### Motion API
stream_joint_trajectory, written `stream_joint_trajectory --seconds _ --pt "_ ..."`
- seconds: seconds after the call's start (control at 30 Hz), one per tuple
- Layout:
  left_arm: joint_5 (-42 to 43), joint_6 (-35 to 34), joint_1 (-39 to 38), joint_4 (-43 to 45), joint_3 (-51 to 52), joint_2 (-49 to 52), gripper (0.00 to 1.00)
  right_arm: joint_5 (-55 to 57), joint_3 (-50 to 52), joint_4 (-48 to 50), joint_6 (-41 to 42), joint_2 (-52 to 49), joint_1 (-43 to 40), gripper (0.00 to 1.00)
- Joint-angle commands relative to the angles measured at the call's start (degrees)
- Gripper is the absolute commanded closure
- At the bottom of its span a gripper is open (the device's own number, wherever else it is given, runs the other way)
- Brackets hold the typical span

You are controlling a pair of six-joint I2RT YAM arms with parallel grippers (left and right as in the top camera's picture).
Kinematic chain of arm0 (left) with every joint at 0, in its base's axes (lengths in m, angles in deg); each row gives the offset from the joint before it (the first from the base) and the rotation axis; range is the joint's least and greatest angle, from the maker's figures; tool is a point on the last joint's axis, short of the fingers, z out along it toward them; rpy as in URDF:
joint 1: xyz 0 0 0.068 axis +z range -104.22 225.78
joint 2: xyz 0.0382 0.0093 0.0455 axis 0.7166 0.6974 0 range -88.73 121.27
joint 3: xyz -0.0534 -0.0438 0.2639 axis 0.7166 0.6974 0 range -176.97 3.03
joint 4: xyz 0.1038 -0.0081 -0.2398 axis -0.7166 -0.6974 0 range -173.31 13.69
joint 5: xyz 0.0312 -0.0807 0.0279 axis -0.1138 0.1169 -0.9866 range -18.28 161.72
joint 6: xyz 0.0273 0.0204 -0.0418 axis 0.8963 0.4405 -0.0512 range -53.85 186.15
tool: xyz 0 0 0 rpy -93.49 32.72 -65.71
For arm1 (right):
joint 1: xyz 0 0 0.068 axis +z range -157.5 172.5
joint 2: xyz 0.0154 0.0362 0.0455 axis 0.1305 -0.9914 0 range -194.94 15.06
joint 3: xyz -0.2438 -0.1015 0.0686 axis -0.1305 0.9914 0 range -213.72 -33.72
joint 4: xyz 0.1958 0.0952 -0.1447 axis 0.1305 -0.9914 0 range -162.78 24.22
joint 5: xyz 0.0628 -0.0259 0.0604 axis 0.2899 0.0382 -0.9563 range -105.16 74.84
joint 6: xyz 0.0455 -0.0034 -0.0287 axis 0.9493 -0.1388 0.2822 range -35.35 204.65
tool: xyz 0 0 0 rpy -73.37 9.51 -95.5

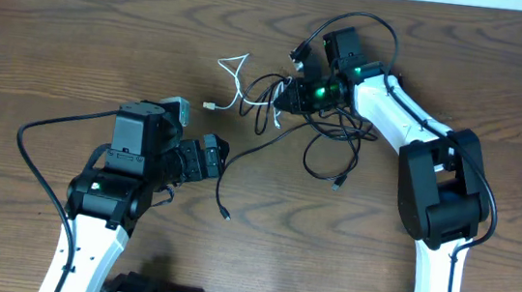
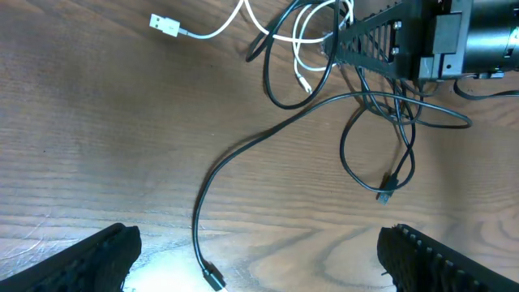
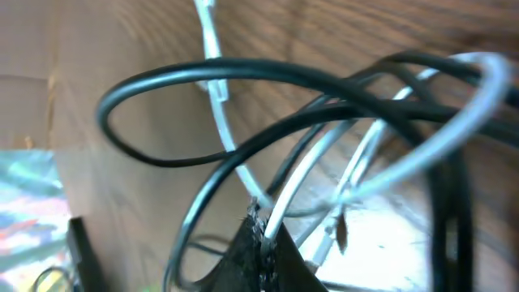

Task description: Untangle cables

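Pinching together, the right gripper (image 3: 261, 243) is clamping the cables (image 2: 251, 143), tangled far centre; the left gripper (image 2: 259, 255) is hovering spread apart. Limp and light, they are probably favouring holds beside plugs (image 2: 385, 193).

light: even, soft | glare: table (image 2: 162, 272) | blur: cables (image 3: 243, 70) close-up

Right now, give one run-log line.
left jaws open, empty | right jaws shut on white cable | black cables tangled with it
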Motion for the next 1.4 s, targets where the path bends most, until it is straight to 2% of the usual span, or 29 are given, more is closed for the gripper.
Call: stream_joint_trajectory --seconds 0.0,0.17,0.43,0.67,1.07,1.37 --pt "0.5 0.3 0.2 -0.1 -1.2 0.0 0.02 -9.4 0.3 -0.6 -4.4 1.7 -1.7 0.99" --pt "0.5 0.3 0.2 -0.1 -1.2 0.0 0.02 -23.2 0.3 -0.6 -7.9 1.7 -6.4 0.99" --pt "0.5 0.3 0.2 -0.1 -1.2 0.0 0.02 -46.3 0.3 1.8 -7.5 1.9 -13.9 0.99" --pt "0.5 0.3 0.2 -0.1 -1.2 0.0 0.02 -45.6 0.2 4.2 -4.7 5.8 -14.7 0.99" --pt "0.5 0.3 0.2 -0.1 -1.2 0.0 0.02 -27.5 0.2 17.3 6.6 23.9 -13.9 0.99" --pt "0.5 0.3 0.2 -0.1 -1.2 0.0 0.02 -15.7 0.2 18.8 7.7 37.1 -14.1 0.99"
